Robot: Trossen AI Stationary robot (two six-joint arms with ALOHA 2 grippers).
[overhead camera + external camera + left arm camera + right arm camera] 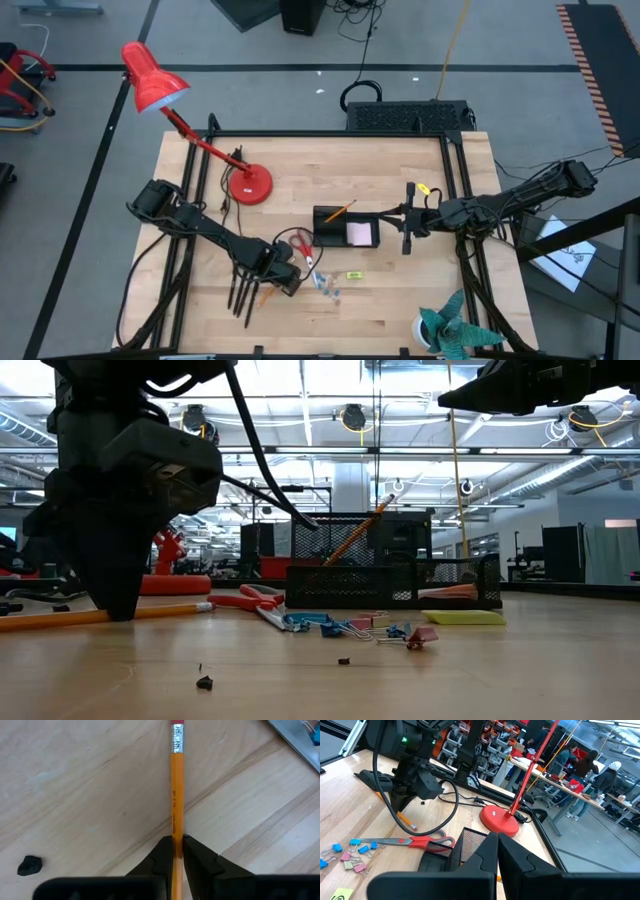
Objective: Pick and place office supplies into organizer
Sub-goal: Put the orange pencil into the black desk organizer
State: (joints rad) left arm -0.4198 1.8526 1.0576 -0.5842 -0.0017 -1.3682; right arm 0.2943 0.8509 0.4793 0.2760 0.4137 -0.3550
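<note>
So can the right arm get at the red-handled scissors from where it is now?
Probably not directly: the right tool hovers shut at the black mesh organizer's far side, and the red-handled scissors lie beyond it, close to the left tool, which is clamped on an orange pencil.

The pencil (176,795) is orange with a silver band and a red eraser end. The scissors (405,841) have red handles. The organizer (390,585) is black mesh. The clips (350,855) are blue and pink. The table (400,300) is pale wood.

two pencils (338,211), one scissors (303,246) — one organizer (345,228)
</note>
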